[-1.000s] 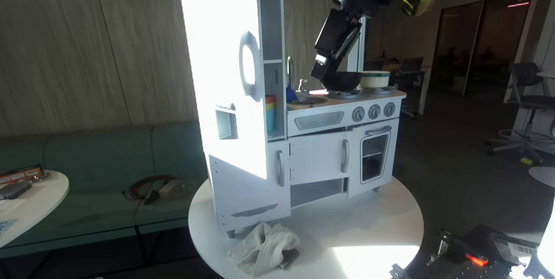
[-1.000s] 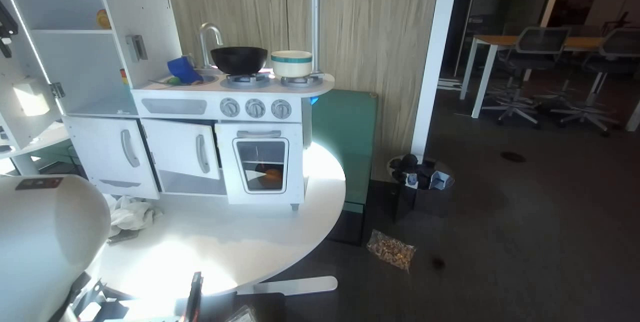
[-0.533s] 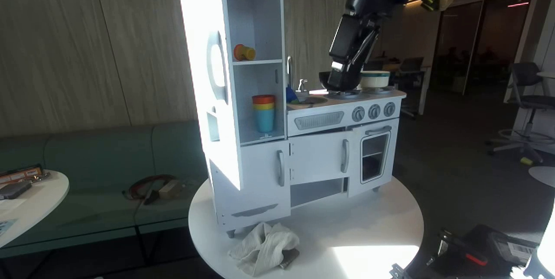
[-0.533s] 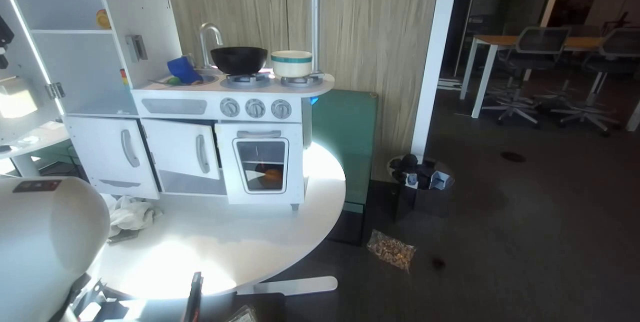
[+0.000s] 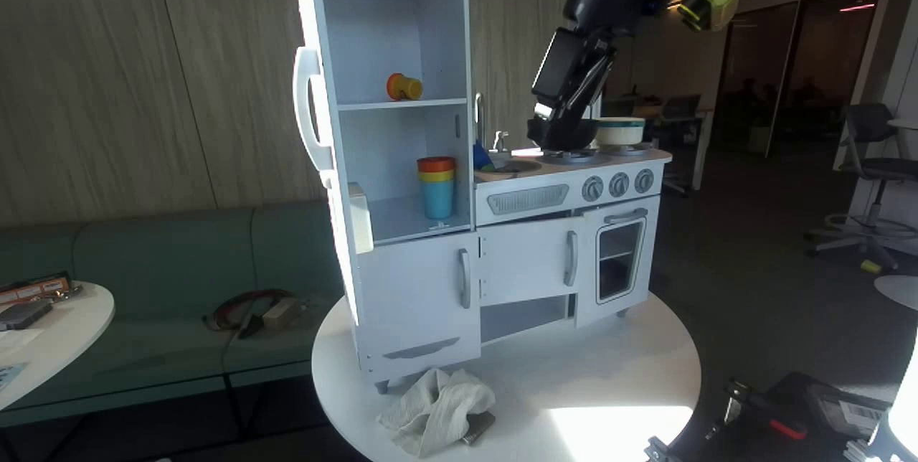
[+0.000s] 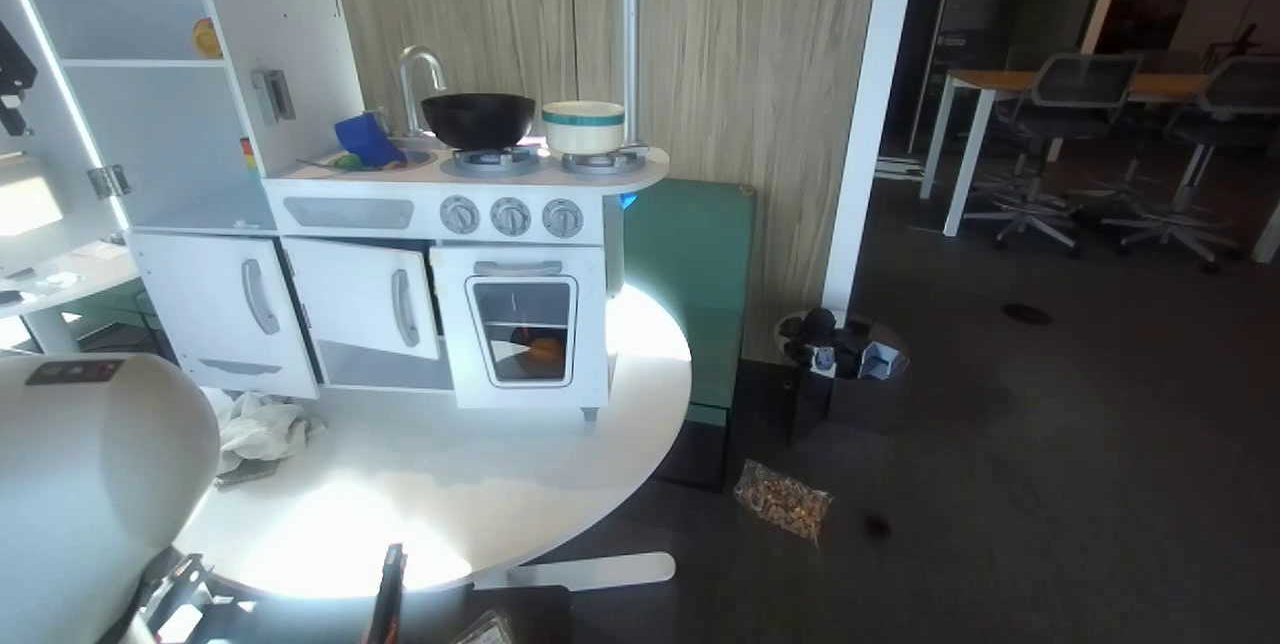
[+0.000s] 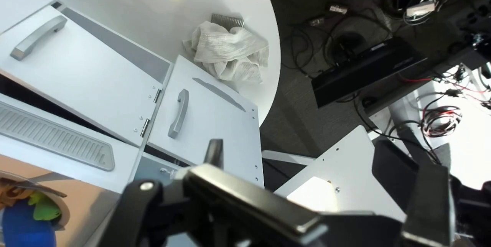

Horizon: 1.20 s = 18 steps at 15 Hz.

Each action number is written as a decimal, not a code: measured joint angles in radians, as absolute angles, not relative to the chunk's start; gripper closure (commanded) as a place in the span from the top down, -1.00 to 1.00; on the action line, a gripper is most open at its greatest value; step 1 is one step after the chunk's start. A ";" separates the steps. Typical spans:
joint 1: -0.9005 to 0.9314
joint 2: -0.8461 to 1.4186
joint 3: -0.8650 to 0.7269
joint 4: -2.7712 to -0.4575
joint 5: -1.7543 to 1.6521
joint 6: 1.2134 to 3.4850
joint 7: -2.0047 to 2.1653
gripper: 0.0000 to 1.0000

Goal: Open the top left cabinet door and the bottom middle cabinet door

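The top left cabinet door [image 5: 341, 232] stands wide open in both exterior views, almost edge-on, its long handle at the outer side. Its inner face [image 6: 62, 149] also shows beyond the fingers in the wrist view [image 7: 349, 170]. The bottom middle cabinet door [image 5: 529, 261] is slightly ajar, with dark gaps above and below; it shows in an exterior view [image 6: 365, 294] and in the wrist view [image 7: 88, 74]. My gripper [image 5: 551, 133] hangs in front of the fridge and stove, touching neither door. Its fingers are apart and empty in the wrist view [image 7: 303, 155].
A black pan [image 6: 478, 119] and a white pot [image 6: 584, 128] stand on the stove top. Cups [image 5: 436, 188] and a yellow-orange cup [image 5: 404, 87] are on the fridge shelves. A cloth [image 5: 441, 412] lies on the round table [image 5: 609, 390]. The shorter lower-left door [image 5: 419, 297] is shut.
The top left door has swung far wider, away to the left, uncovering the shelves and cups. My gripper has moved right, then slightly back left. The bottom middle door has not moved.
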<state>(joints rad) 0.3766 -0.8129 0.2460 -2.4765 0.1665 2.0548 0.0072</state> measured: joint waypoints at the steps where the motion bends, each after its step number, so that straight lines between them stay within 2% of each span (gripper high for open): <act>1: 0.369 -0.806 0.234 -2.495 0.158 2.128 -0.006 1.00; 7: 0.269 -0.595 0.039 -2.590 0.165 2.533 -0.175 1.00; 12: 0.272 -0.304 -0.138 -2.557 0.241 2.675 -0.370 1.00; 16: 0.249 -0.053 -0.175 -2.445 0.338 2.791 -0.441 1.00; 18: 0.251 0.002 -0.173 -2.434 0.339 2.842 -0.397 1.00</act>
<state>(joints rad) 0.2510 0.0016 -0.1727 -2.4341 0.3393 2.8423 -0.3973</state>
